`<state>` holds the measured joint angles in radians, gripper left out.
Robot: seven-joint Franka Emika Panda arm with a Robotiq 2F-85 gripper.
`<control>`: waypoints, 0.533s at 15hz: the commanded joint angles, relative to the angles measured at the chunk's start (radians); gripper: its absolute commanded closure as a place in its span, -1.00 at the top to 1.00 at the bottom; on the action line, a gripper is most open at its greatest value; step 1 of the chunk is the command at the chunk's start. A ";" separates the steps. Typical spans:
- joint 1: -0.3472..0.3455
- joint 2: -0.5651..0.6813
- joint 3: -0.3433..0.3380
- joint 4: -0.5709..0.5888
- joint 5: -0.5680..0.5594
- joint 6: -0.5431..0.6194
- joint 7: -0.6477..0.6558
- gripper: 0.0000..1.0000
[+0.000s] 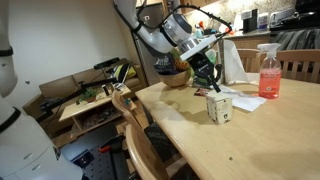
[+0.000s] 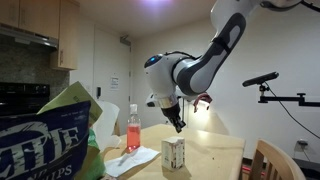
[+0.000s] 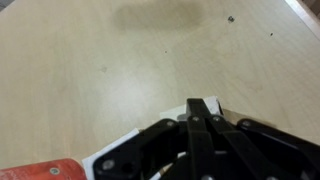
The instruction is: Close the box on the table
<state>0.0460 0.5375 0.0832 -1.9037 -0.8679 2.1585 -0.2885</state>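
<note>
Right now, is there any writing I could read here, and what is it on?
"ETTLE", start cut off: on the snack bag in the foreground.
Line beneath it on the bag: partly legible, ending in "HIPS".
Dark mark on the box: too small to read.
Label on the spray bottle: unreadable.
</note>
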 commanded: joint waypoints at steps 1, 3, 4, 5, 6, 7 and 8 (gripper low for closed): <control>0.001 -0.001 -0.007 -0.009 0.019 0.025 -0.002 -1.00; 0.002 0.008 -0.008 -0.006 0.019 0.021 -0.005 -1.00; 0.001 0.012 -0.007 -0.006 0.020 0.021 -0.008 -1.00; 0.002 0.017 -0.008 -0.005 0.019 0.018 -0.008 -1.00; 0.002 0.020 -0.008 -0.004 0.018 0.017 -0.008 -1.00; 0.002 0.024 -0.008 -0.004 0.018 0.017 -0.008 -1.00; 0.002 0.027 -0.008 -0.003 0.017 0.016 -0.009 -1.00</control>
<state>0.0460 0.5638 0.0831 -1.9037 -0.8664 2.1595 -0.2886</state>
